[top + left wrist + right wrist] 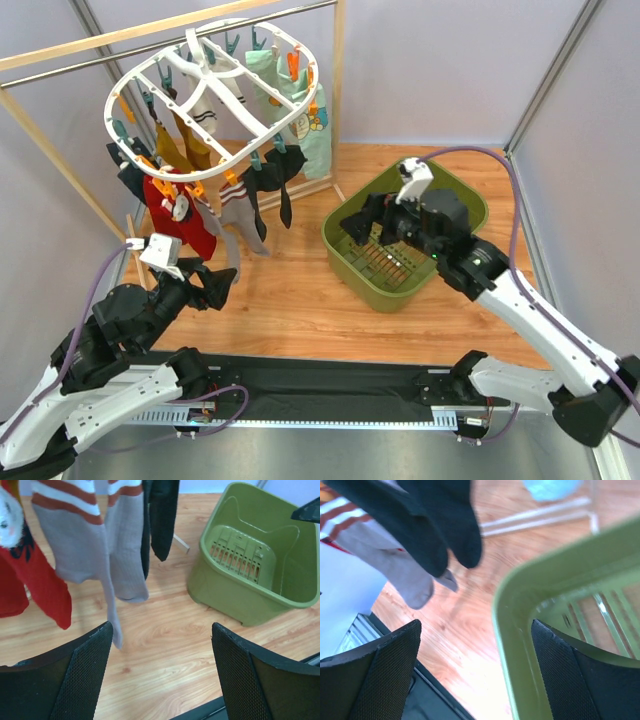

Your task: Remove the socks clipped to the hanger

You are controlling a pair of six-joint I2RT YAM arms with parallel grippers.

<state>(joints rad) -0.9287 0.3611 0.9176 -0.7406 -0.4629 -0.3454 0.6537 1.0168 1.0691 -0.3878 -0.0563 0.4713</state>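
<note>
Left tool (212, 284) is pointing up-frame at the socks (200, 232), wide open, empty — right tool (365, 226), likewise, is reaching over the basket (395, 293).

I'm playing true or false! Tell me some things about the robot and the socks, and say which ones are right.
1. Socks hang from the white hanger. True.
2. The left gripper holds a sock. False: it is open, holding nothing.
3. The green basket is full of socks. False: no sock shows inside it.
4. The right gripper is open at the basket's rim. True.
</note>
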